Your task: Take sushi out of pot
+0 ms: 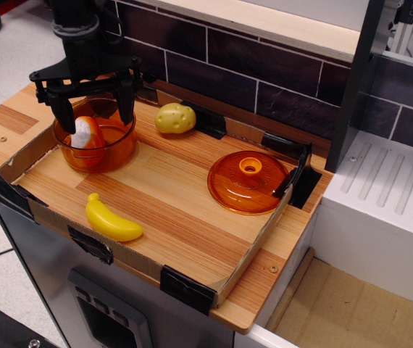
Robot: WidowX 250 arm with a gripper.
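The sushi (85, 133), a white block with an orange striped top, stands inside the transparent orange pot (112, 148) at the left of the cardboard tray. My black gripper (96, 112) hangs over the pot, open, with one finger on each side of the sushi. The fingertips reach to about the pot's rim. I cannot tell whether a finger touches the sushi.
A yellow potato (174, 117) lies to the right of the pot near the tray's back wall. A yellow banana (111, 218) lies near the front edge. An orange domed lid (248, 181) with a knob rests at the right. The low cardboard tray wall (192, 286) surrounds everything.
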